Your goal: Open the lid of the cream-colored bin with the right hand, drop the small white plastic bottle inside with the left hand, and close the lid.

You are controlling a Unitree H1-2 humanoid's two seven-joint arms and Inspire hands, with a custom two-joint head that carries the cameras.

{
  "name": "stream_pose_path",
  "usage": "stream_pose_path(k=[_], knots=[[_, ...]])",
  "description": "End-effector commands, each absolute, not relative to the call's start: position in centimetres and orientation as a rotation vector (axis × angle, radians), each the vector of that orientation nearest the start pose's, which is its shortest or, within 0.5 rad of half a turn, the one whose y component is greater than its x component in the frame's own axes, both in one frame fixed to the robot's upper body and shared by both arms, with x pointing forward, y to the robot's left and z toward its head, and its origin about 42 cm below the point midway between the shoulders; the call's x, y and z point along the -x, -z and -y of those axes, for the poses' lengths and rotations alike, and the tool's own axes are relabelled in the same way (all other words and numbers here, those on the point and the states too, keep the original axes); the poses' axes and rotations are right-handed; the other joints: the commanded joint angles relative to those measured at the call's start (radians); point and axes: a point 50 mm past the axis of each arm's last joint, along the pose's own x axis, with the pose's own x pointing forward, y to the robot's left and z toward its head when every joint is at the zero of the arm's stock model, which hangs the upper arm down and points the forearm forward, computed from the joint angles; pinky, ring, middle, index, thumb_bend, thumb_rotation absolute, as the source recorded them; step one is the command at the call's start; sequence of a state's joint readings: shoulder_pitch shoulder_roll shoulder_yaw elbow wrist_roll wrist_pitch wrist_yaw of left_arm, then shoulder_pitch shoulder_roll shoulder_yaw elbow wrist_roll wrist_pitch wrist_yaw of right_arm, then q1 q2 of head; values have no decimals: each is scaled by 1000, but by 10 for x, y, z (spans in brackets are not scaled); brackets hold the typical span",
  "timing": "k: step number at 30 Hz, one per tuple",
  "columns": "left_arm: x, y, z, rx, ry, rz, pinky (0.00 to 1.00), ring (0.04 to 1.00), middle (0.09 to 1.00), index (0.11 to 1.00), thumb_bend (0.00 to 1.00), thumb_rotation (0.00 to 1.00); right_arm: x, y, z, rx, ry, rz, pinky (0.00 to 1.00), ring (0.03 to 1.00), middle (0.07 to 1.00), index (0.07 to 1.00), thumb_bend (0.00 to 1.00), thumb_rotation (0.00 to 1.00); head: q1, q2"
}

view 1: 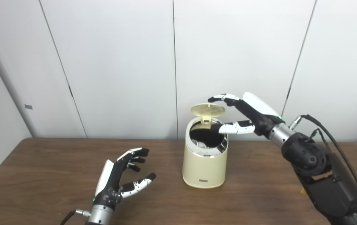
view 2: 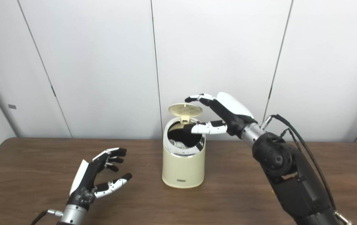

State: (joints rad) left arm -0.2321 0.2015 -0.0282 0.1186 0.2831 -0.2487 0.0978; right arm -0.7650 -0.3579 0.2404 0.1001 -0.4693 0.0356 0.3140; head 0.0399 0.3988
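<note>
Left eye view is showing you the cream bin (view 1: 205,162) standing in the middle of the frame on the brown table (view 1: 41,175), with its round lid (view 1: 207,109) tipped up on the rear hinge and the dark mouth exposed. Your right hand (view 1: 244,115) is reaching in from the right side of the frame, its fingers (view 1: 223,97) spread and arching just over the raised lid while the thumb is pointing across the opening; it is gripping nothing that you can see. Your left hand (view 1: 119,178) is hovering above the table at lower left, fingers apart and empty.

The small white bottle is not showing anywhere on the table. Something pale is glinting inside the bin, but you cannot tell what it is. Judging from that, you are likely at the closing step. Your next move is asking for the right fingers to press the lid forward and down until it seats on the rim, without tipping the bin.
</note>
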Motion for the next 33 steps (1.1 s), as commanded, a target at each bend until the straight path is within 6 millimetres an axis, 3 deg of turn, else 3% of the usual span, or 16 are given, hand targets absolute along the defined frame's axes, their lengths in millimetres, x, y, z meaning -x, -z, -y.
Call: stream_pose_path(k=[1, 33], knots=[[-365, -176, -253, -465, -8, 459, 570, 694, 744, 750, 593, 109, -458, -377, 185, 1017, -363, 640, 824, 934, 872, 821, 672, 780, 1, 3], [-365, -178, -252, -443, -13, 458, 559, 693, 751, 758, 596, 97, -437, -376, 178, 1056, -401, 689, 835, 947, 821, 769, 673, 732, 7, 17]])
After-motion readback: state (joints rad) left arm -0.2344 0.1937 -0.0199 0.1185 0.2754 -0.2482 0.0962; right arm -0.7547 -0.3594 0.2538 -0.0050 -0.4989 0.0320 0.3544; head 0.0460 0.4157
